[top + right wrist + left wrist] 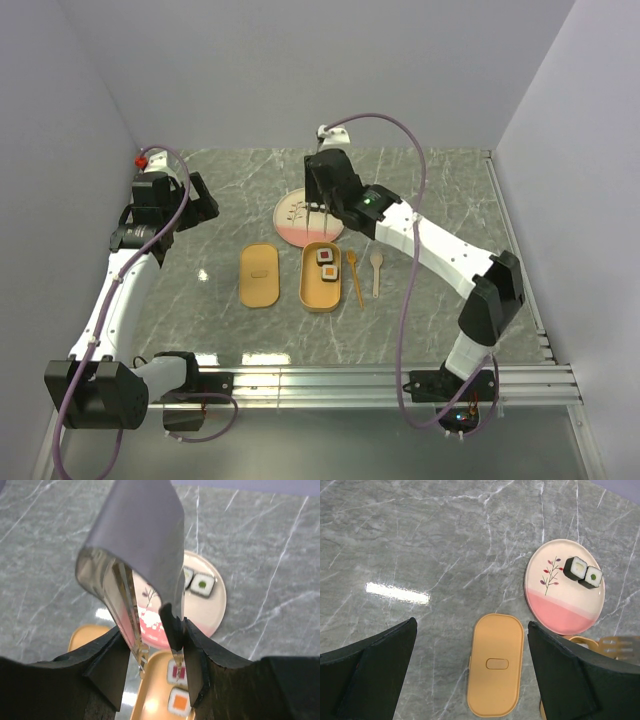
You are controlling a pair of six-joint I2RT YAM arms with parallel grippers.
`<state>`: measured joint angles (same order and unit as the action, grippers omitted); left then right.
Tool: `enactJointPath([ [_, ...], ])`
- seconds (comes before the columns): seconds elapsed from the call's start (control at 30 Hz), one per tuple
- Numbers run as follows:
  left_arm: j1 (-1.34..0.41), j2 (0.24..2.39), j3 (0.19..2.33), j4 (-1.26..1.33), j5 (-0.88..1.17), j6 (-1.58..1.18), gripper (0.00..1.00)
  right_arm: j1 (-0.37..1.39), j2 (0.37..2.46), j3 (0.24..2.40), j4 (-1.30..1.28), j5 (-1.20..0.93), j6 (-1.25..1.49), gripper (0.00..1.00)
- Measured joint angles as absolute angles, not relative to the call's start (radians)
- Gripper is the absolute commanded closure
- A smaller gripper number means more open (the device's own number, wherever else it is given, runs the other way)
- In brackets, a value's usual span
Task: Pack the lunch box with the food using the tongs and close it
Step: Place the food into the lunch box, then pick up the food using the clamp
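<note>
The lunch box (320,290) lies open at the table's middle, with two food pieces (326,257) inside, one red-centred (177,672), one orange-centred (179,702). Its lid (259,275) lies flat to its left, and my open left gripper (472,622) hangs to the back left of the lid (495,665). Two more food pieces (575,566) (593,576) sit on the pink-and-cream plate (290,215). My right gripper (320,200) (155,650) is shut on the tongs (135,555). Their tips are apart, holding nothing, above the box's far end and the plate's near edge.
An orange spoon (355,275) and a beige spoon (376,270) lie just right of the box. A metal rail (520,250) runs along the table's right edge. My left arm stands at the back left near the wall.
</note>
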<state>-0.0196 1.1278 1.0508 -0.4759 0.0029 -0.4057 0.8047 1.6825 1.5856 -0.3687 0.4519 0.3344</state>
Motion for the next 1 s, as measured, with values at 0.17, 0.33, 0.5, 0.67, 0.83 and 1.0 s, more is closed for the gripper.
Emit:
enactJointPath([
  [0.17,-0.020,1.128,1.051,-0.476,0.003,-0.405,0.01,0.746,1.779,1.673,-0.358,0.457,0.312,0.49],
  [0.33,-0.020,1.130,1.051,-0.476,0.003,-0.405,0.01,0.693,1.890,1.748,-0.361,0.463,0.291,0.49],
  [0.5,-0.020,1.150,1.051,-0.476,0.002,-0.404,0.01,0.663,1.947,1.765,-0.361,0.464,0.279,0.49],
  [0.67,-0.020,1.169,1.051,-0.476,0.003,-0.402,0.01,0.653,1.983,1.787,-0.358,0.462,0.271,0.49],
  [0.83,-0.020,1.181,1.051,-0.476,0.002,-0.401,0.01,0.650,2.019,1.817,-0.359,0.453,0.271,0.49],
  [1.0,-0.020,1.189,1.051,-0.476,0.003,-0.400,0.01,0.650,2.059,1.860,-0.359,0.451,0.271,0.49],
])
